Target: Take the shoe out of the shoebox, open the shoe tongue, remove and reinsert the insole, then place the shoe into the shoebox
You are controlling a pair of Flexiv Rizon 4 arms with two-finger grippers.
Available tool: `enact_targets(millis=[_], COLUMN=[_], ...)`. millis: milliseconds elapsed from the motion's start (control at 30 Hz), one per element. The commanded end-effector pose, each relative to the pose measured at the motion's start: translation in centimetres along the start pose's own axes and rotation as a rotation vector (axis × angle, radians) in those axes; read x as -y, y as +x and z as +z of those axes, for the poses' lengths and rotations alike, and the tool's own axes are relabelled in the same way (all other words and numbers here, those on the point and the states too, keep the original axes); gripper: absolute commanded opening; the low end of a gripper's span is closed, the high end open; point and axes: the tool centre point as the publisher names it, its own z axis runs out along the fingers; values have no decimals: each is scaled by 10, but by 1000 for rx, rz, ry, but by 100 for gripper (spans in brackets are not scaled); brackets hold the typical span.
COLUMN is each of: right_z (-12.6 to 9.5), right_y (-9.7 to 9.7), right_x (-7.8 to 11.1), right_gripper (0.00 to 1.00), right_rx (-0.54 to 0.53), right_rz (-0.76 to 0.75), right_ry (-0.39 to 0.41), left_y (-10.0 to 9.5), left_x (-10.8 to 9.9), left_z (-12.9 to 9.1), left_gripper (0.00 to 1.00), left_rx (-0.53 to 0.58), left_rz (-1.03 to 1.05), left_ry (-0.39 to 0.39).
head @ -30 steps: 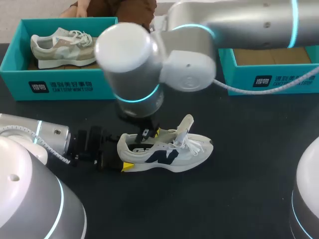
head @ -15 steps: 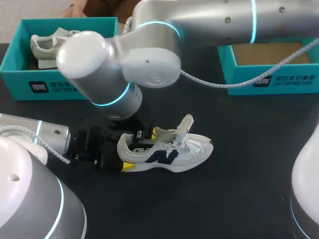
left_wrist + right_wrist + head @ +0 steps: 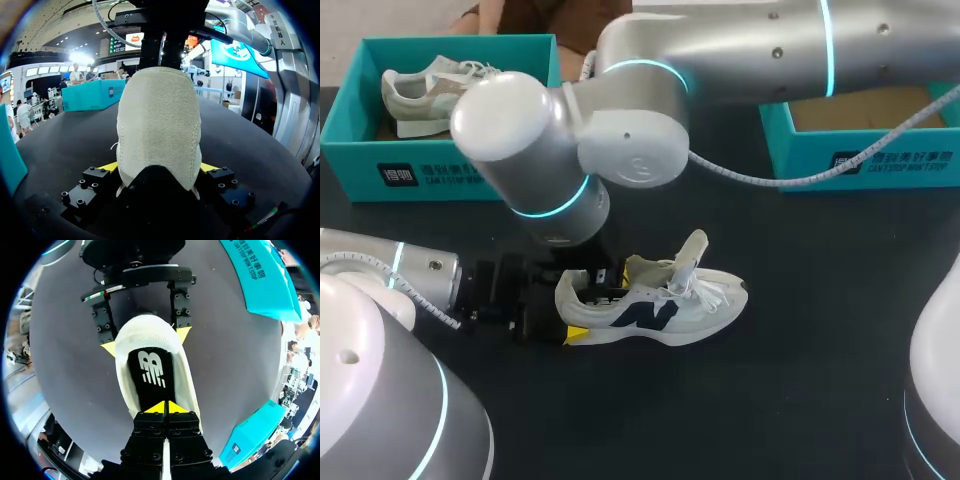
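My left hand (image 3: 159, 167) clamps the heel of the shoe (image 3: 655, 305) on the bench (image 3: 820, 380). My right hand (image 3: 164, 407), fingers pressed together, hangs in the shoe opening above the insole (image 3: 150, 372).

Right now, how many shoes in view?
2. A white shoe on the table at centre; a grey shoe in the far-left teal shoebox. The right shoebox is partly hidden by my right arm.

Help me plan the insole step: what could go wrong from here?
The right gripper is shut, tips together above the insole inside the shoe; it may lift away with no insole. The left gripper clamps only the heel, so an upward pull could tip the shoe or slip it free.
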Motion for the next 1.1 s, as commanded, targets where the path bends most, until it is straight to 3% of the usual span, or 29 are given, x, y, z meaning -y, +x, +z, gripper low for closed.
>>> enact_targets(millis=[33,100,167,233,833,1100], right_z=[16,19,21,24,45,63], right_y=[-5,-5,-5,-4,-9,4], right_x=[3,2,0,-1,-21,-30], right_gripper=[0,0,23,37,38,33], right_rx=[-34,-34,-39,-43,-73,-130], right_rz=[11,6,6,8,-60,-90], right_ry=[-83,-99,-107,-117,-151,-166], left_y=[2,2,2,2,2,2], left_x=[-4,-4,-4,-4,-4,-4], left_z=[5,5,5,5,5,5], left_gripper=[0,0,0,0,0,0], left_rx=[0,0,0,0,0,0], left_rz=[-1,-1,-1,-1,-1,-1], left_ry=[-3,-3,-3,-3,-3,-3])
